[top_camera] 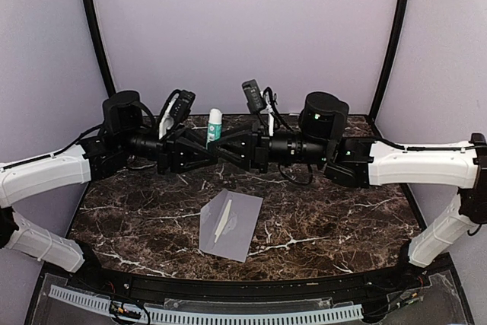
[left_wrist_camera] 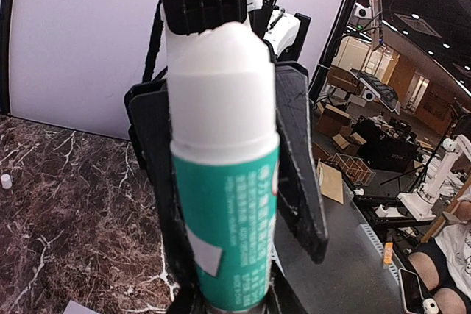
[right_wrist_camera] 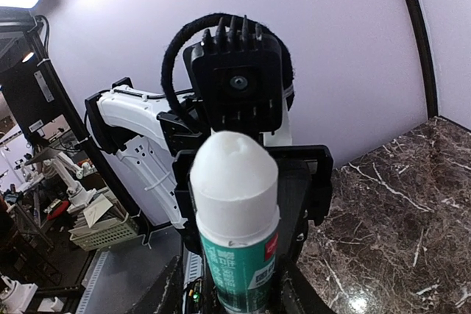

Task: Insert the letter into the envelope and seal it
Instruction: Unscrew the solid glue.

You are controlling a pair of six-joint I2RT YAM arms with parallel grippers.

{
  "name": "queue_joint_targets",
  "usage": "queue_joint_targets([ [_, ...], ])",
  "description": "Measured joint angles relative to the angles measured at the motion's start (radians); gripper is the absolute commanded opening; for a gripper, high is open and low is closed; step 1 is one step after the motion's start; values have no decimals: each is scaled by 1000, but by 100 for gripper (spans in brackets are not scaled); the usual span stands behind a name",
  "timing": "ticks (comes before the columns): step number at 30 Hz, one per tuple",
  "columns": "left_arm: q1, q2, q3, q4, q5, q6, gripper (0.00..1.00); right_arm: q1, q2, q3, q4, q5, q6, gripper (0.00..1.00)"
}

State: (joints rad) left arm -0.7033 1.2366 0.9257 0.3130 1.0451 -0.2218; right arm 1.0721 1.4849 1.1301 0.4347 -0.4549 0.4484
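Observation:
The grey-lavender envelope (top_camera: 237, 230) lies flat on the dark marble table (top_camera: 342, 211), near the front middle. A narrow white strip (top_camera: 222, 220) lies along it. The letter is out of view. Above the back of the table, both grippers meet tip to tip around an upright teal glue stick (top_camera: 214, 129) with a white cap. My left gripper (top_camera: 199, 144) is shut on the stick's body (left_wrist_camera: 224, 204). My right gripper (top_camera: 232, 144) has its fingers on either side of the same stick (right_wrist_camera: 239, 240). The right gripper does not yet press on the stick.
Curved black poles (top_camera: 95, 28) and pale lavender walls close off the back and sides. A small white object (left_wrist_camera: 6, 180) sits on the marble at the far left of the left wrist view. A perforated white rail (top_camera: 228, 313) runs along the front edge.

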Motion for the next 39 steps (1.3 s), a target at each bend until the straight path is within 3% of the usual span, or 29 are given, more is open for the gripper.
queue_joint_targets([
  [5, -2, 6, 0, 0, 12, 0, 0, 0, 4, 2, 15, -6, 7, 32],
  [12, -3, 8, 0, -5, 17, -6, 0, 0, 18, 5, 36, 3, 13, 9],
  [21, -9, -16, 0, -64, -133, 25, 0, 3, 19, 6, 20, 83, -5, 7],
  [31, -16, -80, 0, -160, -426, 82, 0, 67, 76, 143, -149, 400, -60, 4],
  [32, -16, -80, 0, -161, -434, 84, 4, 71, 80, 150, -158, 417, -62, 3],
  [34, -16, -79, 0, -166, -443, 87, 33, 78, 84, 156, -172, 452, -62, 3],
  [36, -16, -77, 0, -169, -438, 89, 54, 86, 83, 156, -182, 478, -61, 3],
  [39, -13, -77, 0, -167, -424, 98, 70, 98, 82, 156, -200, 486, -55, 3],
])
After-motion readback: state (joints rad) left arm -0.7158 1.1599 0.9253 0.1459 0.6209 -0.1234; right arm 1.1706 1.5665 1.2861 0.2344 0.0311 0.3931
